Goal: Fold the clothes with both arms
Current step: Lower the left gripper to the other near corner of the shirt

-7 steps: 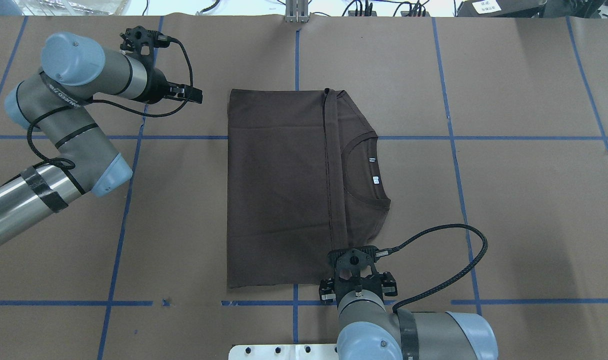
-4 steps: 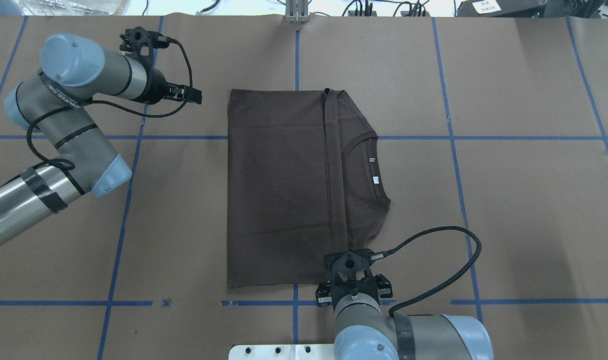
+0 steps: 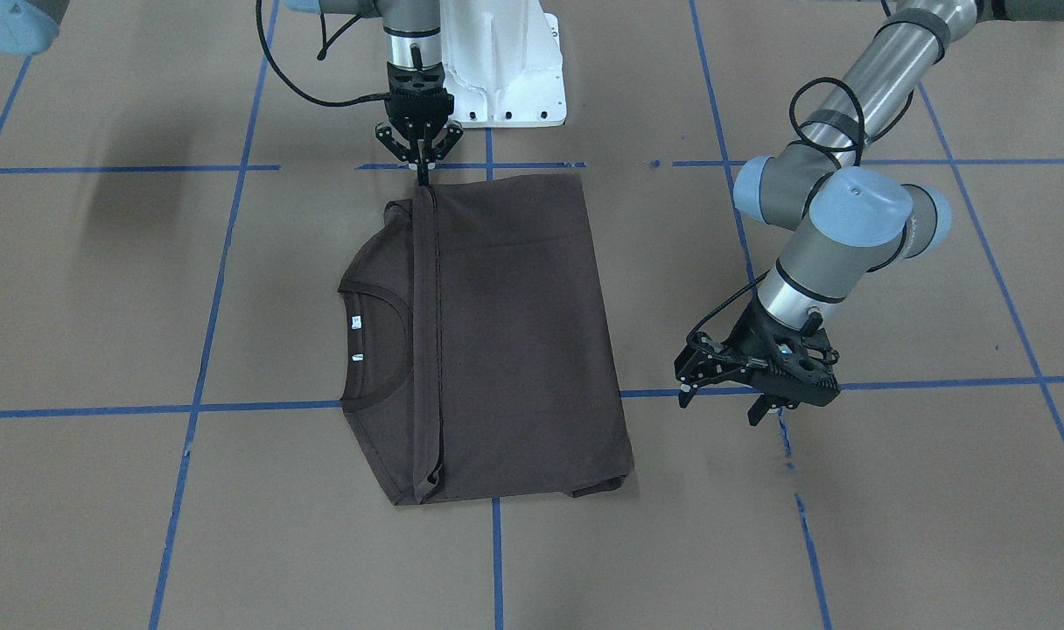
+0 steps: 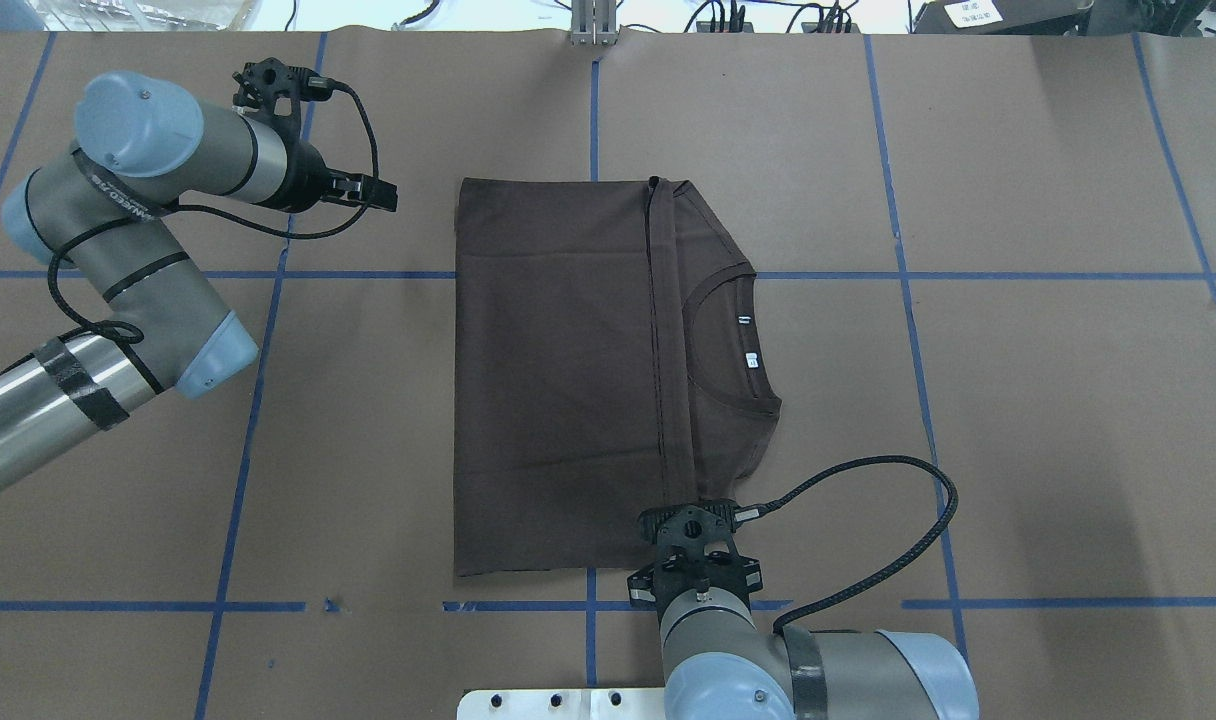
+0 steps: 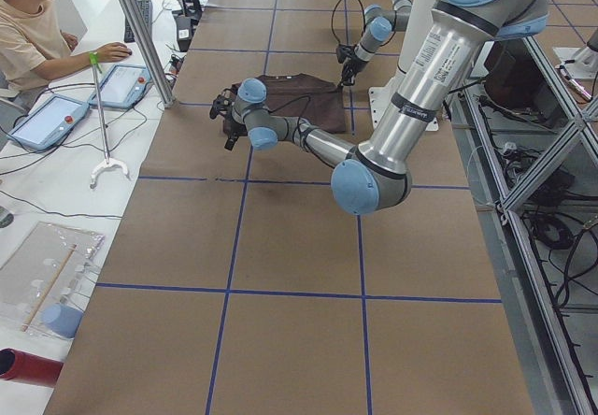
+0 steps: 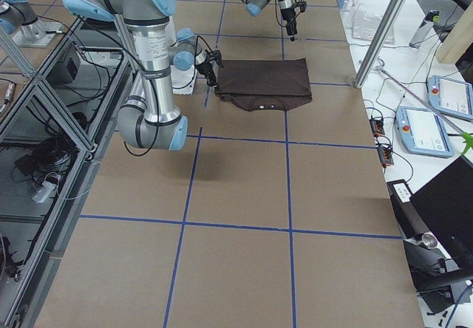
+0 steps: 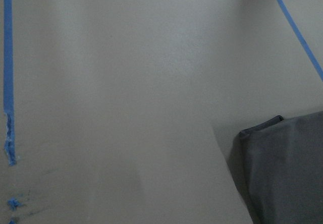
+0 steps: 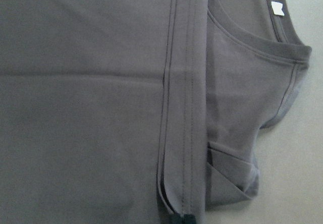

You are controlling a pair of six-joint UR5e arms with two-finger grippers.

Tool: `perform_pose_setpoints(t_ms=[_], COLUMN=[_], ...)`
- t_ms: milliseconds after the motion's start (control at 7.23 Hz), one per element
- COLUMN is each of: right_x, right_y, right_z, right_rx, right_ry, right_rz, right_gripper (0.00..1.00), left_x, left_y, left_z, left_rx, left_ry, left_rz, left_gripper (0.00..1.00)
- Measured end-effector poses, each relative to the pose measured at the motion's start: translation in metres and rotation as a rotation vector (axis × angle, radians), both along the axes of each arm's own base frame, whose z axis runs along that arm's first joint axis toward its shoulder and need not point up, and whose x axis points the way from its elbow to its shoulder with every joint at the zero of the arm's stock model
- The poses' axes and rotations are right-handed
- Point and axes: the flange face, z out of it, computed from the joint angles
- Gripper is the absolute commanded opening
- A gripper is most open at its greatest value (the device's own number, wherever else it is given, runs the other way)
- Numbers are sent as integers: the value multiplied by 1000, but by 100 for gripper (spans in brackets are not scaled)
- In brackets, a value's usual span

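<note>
Right gripper (image 3: 423, 173) closed on hem end of folded dark brown T-shirt (image 3: 514, 332). Left gripper (image 3: 720, 405) fingers apart, above tabletop (image 3: 891, 507), well apart from T-shirt. White pedestal base (image 3: 506, 70) behind.

The table (image 4: 1068, 450) is covered in brown paper marked off by blue tape lines (image 4: 1018, 275). A folded dark brown T-shirt (image 4: 558, 380) lies flat near its middle.

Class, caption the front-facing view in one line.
Right claw shut at the edge of the folded brown T-shirt; left claw hangs apart.
</note>
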Motion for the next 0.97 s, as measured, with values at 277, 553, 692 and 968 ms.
perform_pose_setpoints(t_ms=[277, 553, 692, 968], right_x=[4, 12, 16, 21], right_y=[-9, -15, -13, -3], right_z=[0, -3, -1, 17], right_rx=[-1, -25, -69, -158], right_ry=[-3, -28, -59, -95], right_rz=[19, 54, 99, 189], right_gripper=[0, 0, 0, 0], left_x=[-1, 1, 10, 19], left_y=[1, 12, 29, 54], left_z=[-2, -19, -31, -42], left_rx=[-1, -42, -75, -111], left_ry=[5, 63, 107, 153], left_rz=[-2, -24, -26, -22], left_gripper=[100, 100, 100, 100])
